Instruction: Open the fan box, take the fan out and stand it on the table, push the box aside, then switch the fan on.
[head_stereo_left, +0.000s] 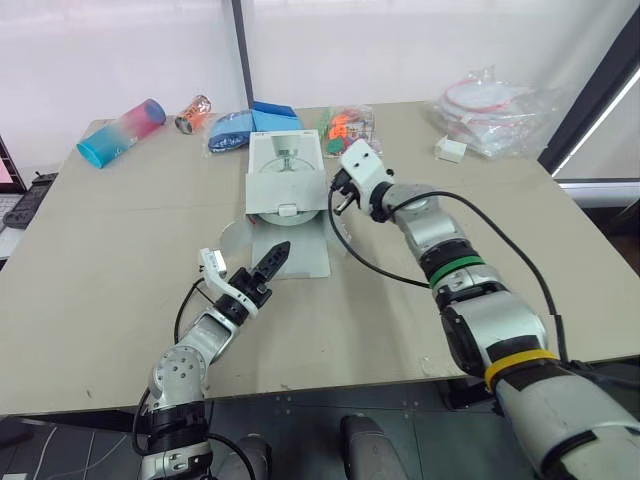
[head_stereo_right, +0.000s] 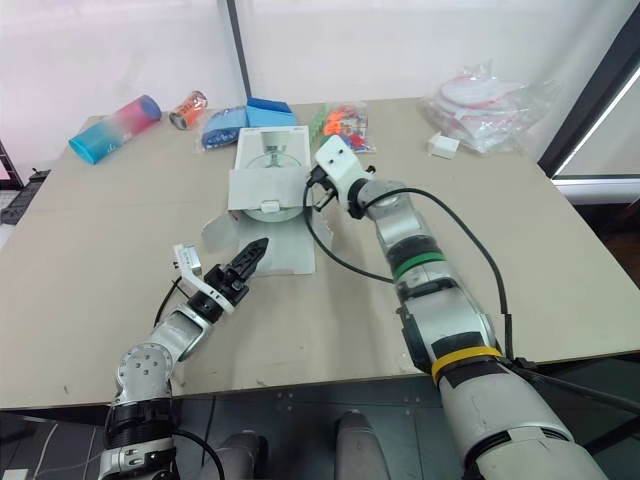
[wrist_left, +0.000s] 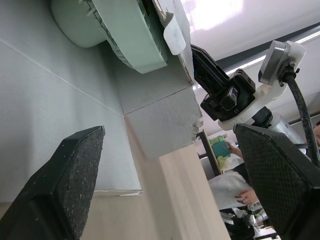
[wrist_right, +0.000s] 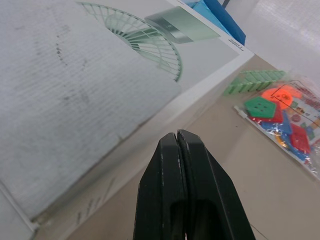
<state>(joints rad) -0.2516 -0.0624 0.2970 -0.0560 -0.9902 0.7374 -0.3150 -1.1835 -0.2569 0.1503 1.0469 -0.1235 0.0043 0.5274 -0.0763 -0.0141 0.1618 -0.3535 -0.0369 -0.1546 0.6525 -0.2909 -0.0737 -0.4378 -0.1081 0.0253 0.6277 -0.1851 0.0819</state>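
The white fan box (head_stereo_left: 286, 152) lies flat at the table's middle, its near end open and its top flap folded back over the box and the bottom one on the table. The pale green fan (wrist_left: 125, 35) sits inside the opening, partly showing at the mouth (head_stereo_left: 285, 203). My left gripper (head_stereo_left: 277, 254) hovers over the near flap, pointing at the opening; the left wrist view shows it open (wrist_left: 167, 131) with nothing between its fingers. My right gripper (head_stereo_left: 338, 196) is at the box's right side near the opening. It is shut (wrist_right: 177, 136) on nothing, its tip just off the box wall.
Along the back edge lie a pink-and-blue tumbler (head_stereo_left: 122, 131), a can (head_stereo_left: 194, 112), a blue bag (head_stereo_left: 232, 130), a blue box (head_stereo_left: 275, 112) and a bag of colourful toys (head_stereo_left: 348, 124). A clear plastic bag (head_stereo_left: 490, 105) and small white box (head_stereo_left: 452, 149) sit back right.
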